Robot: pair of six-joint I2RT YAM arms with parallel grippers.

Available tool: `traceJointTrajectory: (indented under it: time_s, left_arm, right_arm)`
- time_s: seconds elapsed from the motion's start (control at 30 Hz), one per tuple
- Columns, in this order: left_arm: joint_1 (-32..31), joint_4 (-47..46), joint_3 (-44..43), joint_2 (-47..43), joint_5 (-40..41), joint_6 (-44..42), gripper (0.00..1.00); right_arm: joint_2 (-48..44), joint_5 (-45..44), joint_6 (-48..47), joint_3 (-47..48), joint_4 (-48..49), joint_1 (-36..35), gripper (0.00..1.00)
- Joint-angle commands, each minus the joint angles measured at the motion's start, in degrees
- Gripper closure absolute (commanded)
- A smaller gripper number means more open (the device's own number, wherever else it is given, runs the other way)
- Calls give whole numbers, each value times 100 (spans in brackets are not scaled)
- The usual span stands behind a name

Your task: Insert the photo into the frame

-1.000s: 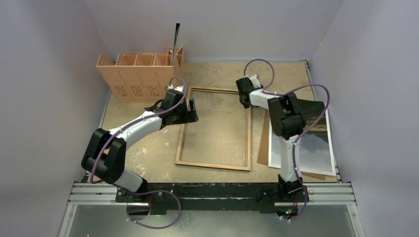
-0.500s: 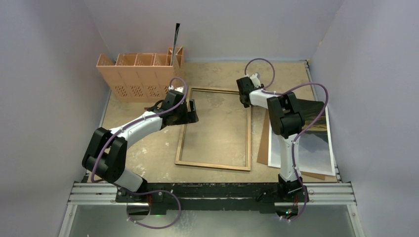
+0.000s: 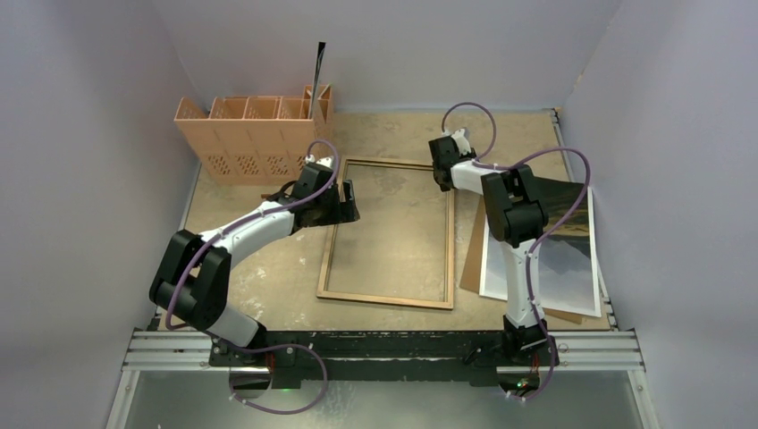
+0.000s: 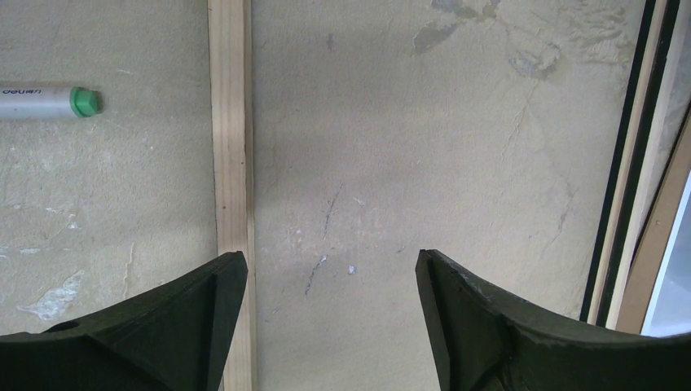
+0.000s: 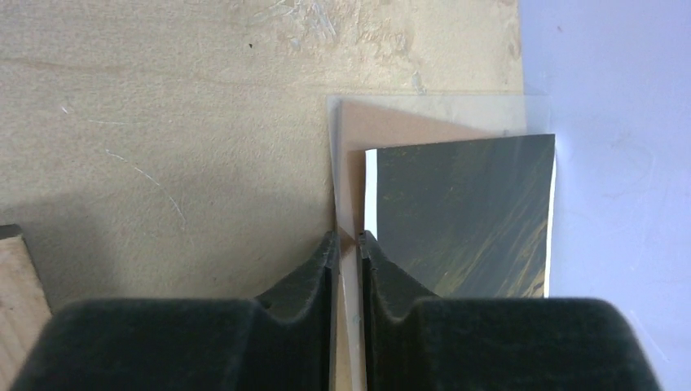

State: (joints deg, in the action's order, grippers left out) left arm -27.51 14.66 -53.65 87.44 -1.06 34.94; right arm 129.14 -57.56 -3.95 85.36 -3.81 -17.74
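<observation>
Lying flat on the desk (image 3: 268, 259) with its light wood side up, the frame (image 3: 384, 299) shows bare desk surface through its opening. The photo (image 3: 568, 268) is outside the frame, just to the right of its right rail. It rests on a brown backing board (image 3: 472, 259) and its dark end is level with the frame's far end. A strip of the board shows between the photo and that rail.

In the right wrist view a clear sheet (image 5: 489, 114) lies over the photo and board and reaches a little past the photo's far edge. The right gripper (image 5: 349, 238) sits off the frame's far right corner, at the board's edge nearest the frame. It is closed to a narrow slit on that edge, and the photo's white left border runs up against one fingertip (image 5: 364, 244). I cannot tell whether the clear sheet is also caught in the pinch.

The left gripper (image 4: 327, 257) is spread wide and holds nothing. It is poised over the frame's left rail near the far end, with one finger above the rail and the other above the opening, well apart from the photo. A white tube with a green cap (image 4: 49, 102) lies just outside that rail. An orange compartment rack (image 3: 250, 138) stands beyond the frame's far left corner.
</observation>
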Motion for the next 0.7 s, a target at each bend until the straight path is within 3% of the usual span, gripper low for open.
traceJointTrajectory:
  time_s: [0.0,0.13,0.67]
  left_arm:
    - [17,-145,24,52,-26,44,20]
    - [17,-177,27,71,-86,23,20]
    - [-147,-837,38,138,-1077,70,20]
  right_arm:
    - [117,9,63,144,138,79,88]
    - [-7,4,157,146,187,75,100]
    - [-1030,224,719,402,-518,-11,100]
